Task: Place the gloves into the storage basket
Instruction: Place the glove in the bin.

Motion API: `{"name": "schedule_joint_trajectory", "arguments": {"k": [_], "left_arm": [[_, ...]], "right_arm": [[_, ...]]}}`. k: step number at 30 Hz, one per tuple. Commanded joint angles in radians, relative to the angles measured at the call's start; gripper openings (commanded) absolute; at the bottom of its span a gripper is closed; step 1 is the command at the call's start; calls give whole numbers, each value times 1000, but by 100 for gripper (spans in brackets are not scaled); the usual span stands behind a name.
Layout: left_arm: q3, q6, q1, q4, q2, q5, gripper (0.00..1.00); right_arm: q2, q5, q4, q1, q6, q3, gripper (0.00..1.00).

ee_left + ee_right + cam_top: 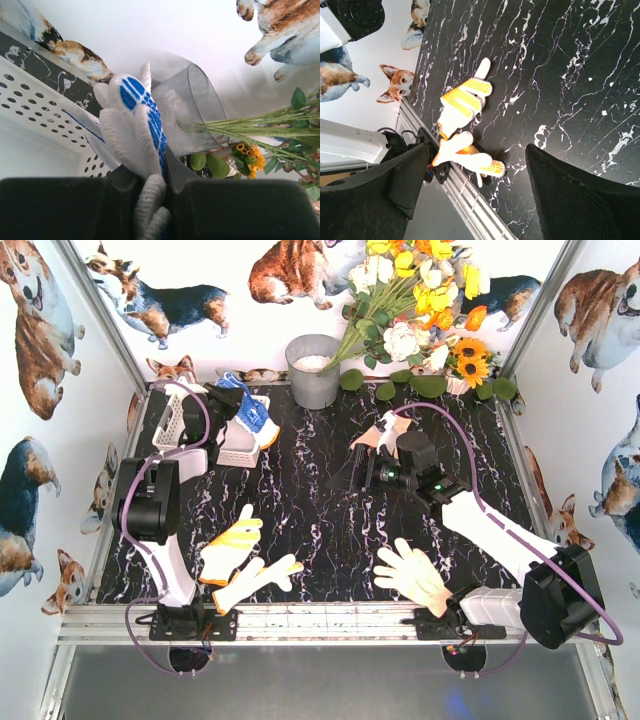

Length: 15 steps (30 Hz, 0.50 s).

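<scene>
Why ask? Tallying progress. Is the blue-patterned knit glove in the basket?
Out: the left claw grips the blue-patterned knit glove aloft near the white perforated plastic basket.

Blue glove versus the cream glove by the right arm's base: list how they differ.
The blue glove has blue stripes on white; the cream glove is plain. The blue glove is pinched in the left gripper by the basket; the cream glove lies free on the table. The blue glove is bunched; the cream glove lies flat, splayed. Both are knit gloves.
</scene>
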Motion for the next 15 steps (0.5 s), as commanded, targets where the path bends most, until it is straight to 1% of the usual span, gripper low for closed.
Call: {"name": "schedule_joint_trajectory", "arguments": {"k": [1, 6, 15], "left_arm": [[5, 47, 25, 94, 48, -19, 0], [-11, 81, 45, 115, 60, -33, 0], [-17, 154, 76, 92, 87, -61, 0]], "right_arm": [[-14, 14, 3, 6, -17, 37, 80], [-29, 25, -22, 6, -27, 40, 80], [-42, 33, -37, 7, -27, 40, 80]]}}
